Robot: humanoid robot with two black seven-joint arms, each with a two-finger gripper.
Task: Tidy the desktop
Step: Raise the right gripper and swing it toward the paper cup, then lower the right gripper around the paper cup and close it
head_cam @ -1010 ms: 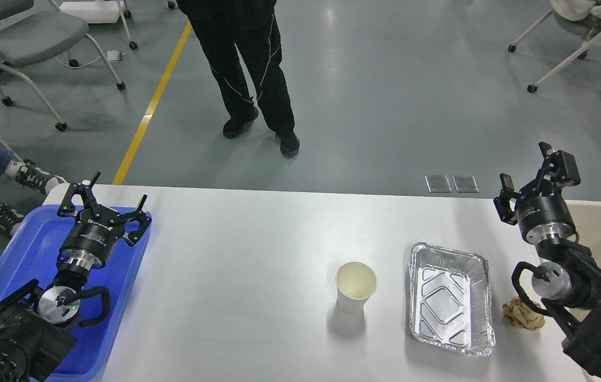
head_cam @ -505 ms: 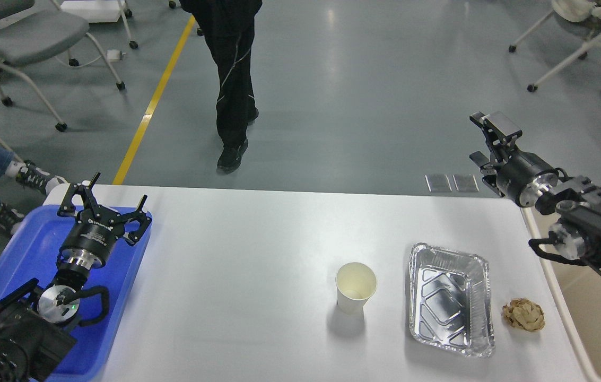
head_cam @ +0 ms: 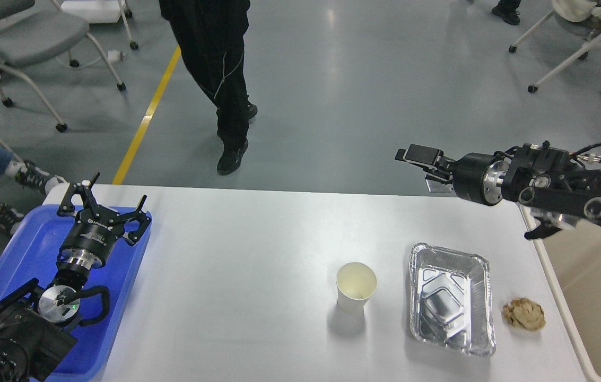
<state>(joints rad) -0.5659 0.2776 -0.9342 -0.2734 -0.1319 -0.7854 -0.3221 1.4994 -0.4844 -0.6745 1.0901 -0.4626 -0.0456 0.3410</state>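
At right, the right gripper (head_cam: 421,162) has swung from over the beige bin (head_cam: 597,297) to hang high above the far edge of the desktop (head_cam: 236,276), pointing left, seen side-on; cannot tell if its jaws are apart. Left gripper (head_cam: 103,204) unchanged, jaws spread wide, empty, over the blue tray (head_cam: 19,249). Paper cup (head_cam: 356,286), foil tray (head_cam: 450,298) and crumpled paper wad (head_cam: 524,314) remain on the surface at front right, so prob. a reach for next pickup; tidying incomplete.
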